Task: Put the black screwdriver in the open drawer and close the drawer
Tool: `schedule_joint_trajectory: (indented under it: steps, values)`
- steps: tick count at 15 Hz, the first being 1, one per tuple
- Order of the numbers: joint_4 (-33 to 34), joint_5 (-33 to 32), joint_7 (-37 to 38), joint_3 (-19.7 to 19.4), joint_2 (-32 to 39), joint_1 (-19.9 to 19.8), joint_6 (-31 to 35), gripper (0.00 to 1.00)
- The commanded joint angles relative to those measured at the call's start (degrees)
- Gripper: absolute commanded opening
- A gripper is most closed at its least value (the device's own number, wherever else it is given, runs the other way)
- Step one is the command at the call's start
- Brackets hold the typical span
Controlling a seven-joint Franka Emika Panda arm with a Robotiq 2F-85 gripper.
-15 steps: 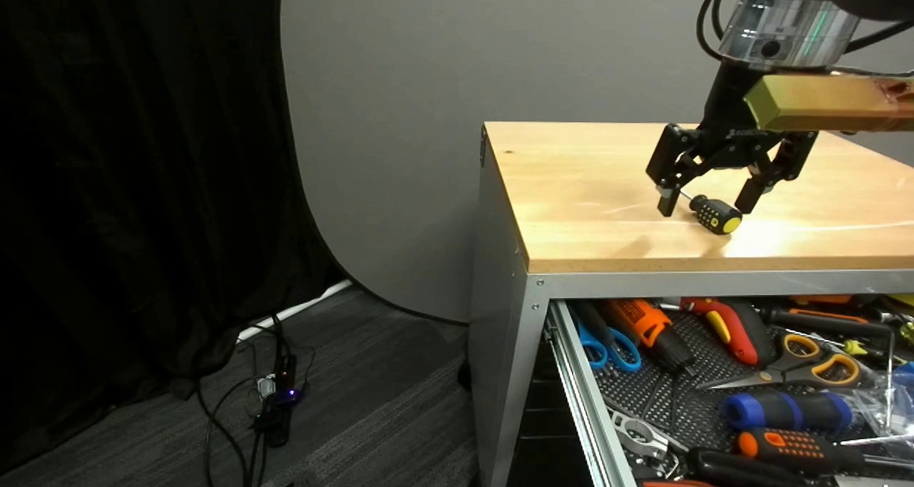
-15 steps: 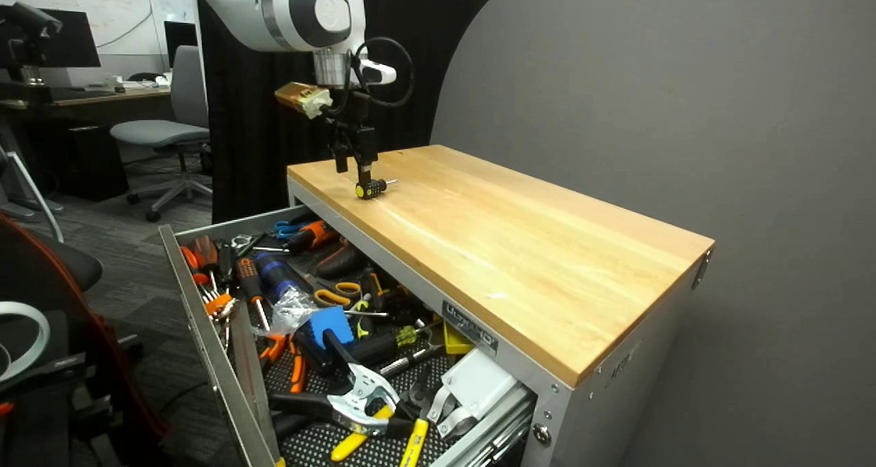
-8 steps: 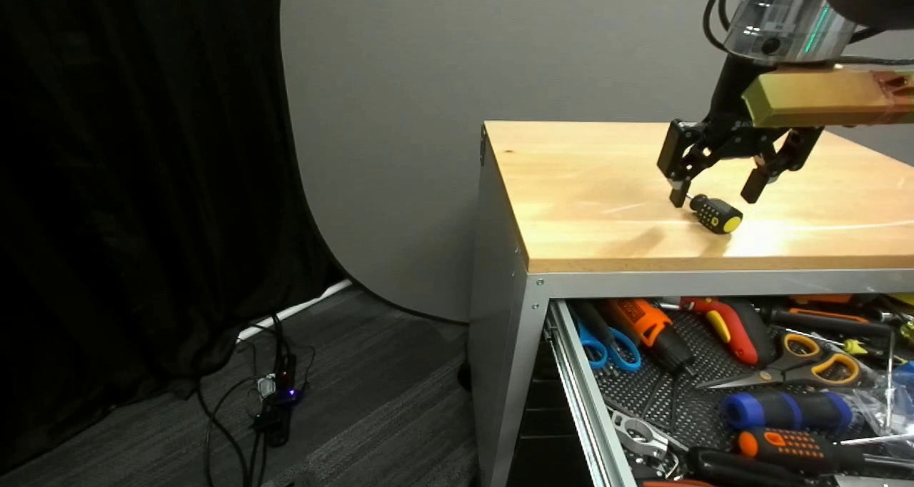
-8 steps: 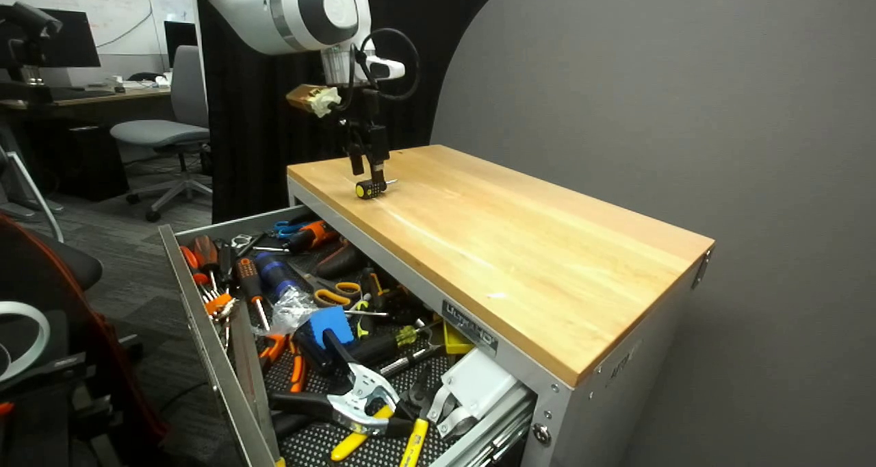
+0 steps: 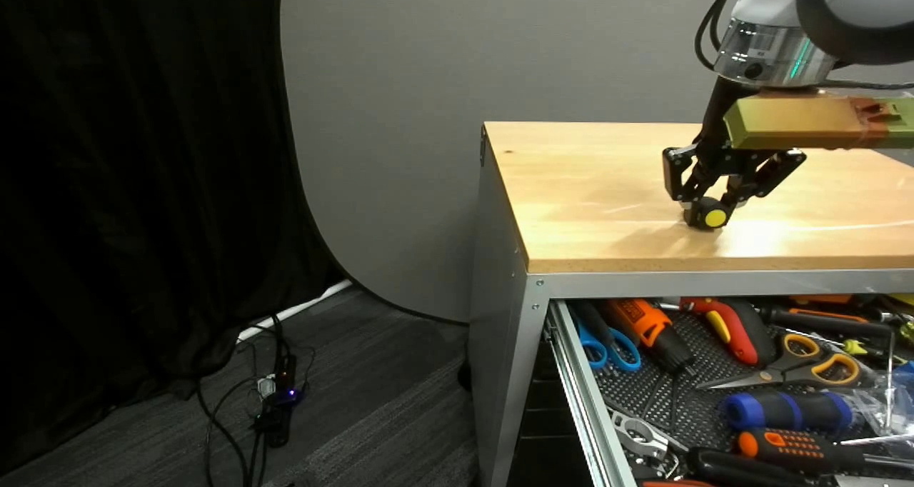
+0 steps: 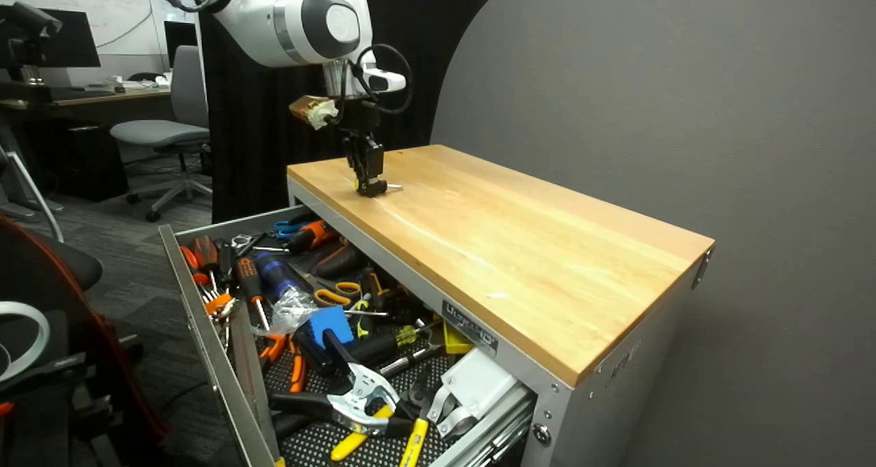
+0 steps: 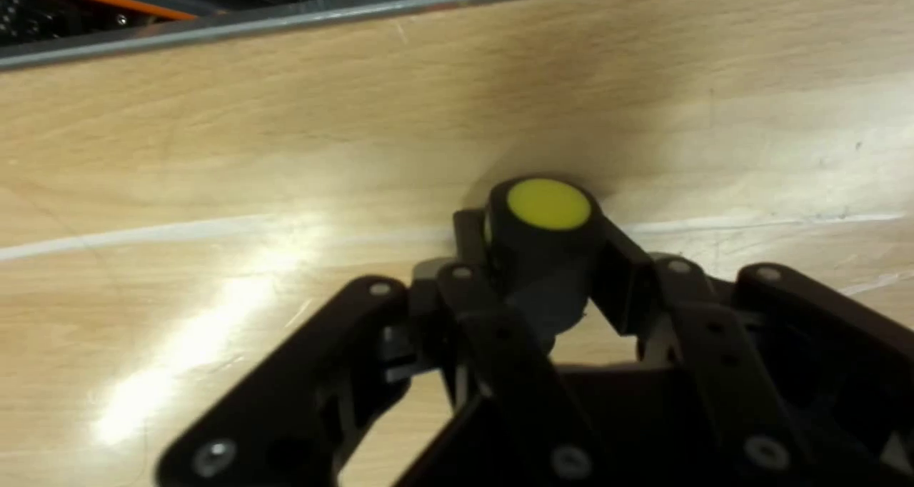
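The black screwdriver (image 5: pixel 715 218), a stubby tool with a yellow cap on its handle end, is on the wooden cabinet top near the front edge. My gripper (image 7: pixel 544 258) is shut on its handle, one finger against each side, in the wrist view. The yellow cap faces the open drawer, and the thin metal shaft (image 6: pixel 395 187) sticks out behind the fingers in an exterior view. Most of the handle hides between the fingers. Whether the screwdriver still touches the wood I cannot tell. Below the top, the open drawer (image 6: pixel 222 378) stands pulled out, full of tools.
Tools crowd the drawer: yellow-ringed scissors (image 5: pixel 792 365), a blue and black handle (image 5: pixel 787 410), an orange and black screwdriver (image 5: pixel 800 450), a silver clamp (image 6: pixel 363 398). The wooden top (image 6: pixel 506 248) overhangs the drawer's back. A grey panel (image 6: pixel 657 111) rises behind the cabinet.
My gripper has come down and its fingers have drawn together onto the handle. The screwdriver has turned slightly, so its yellow cap now faces straight toward the drawer.
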Motion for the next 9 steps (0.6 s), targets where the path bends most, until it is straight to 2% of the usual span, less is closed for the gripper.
schedule_joint_trajectory:
  steps: [1,4,9]
  values:
    - [-1.5,0.3,1.5,-1.0,-2.4,0.1,-0.3,0.14]
    - [-5.5,1.7,0.9,-1.0,-6.6,-1.2,-1.8,0.12]
    - [-18.0,4.9,-1.1,0.4,-17.9,-4.2,-10.4,0.12]
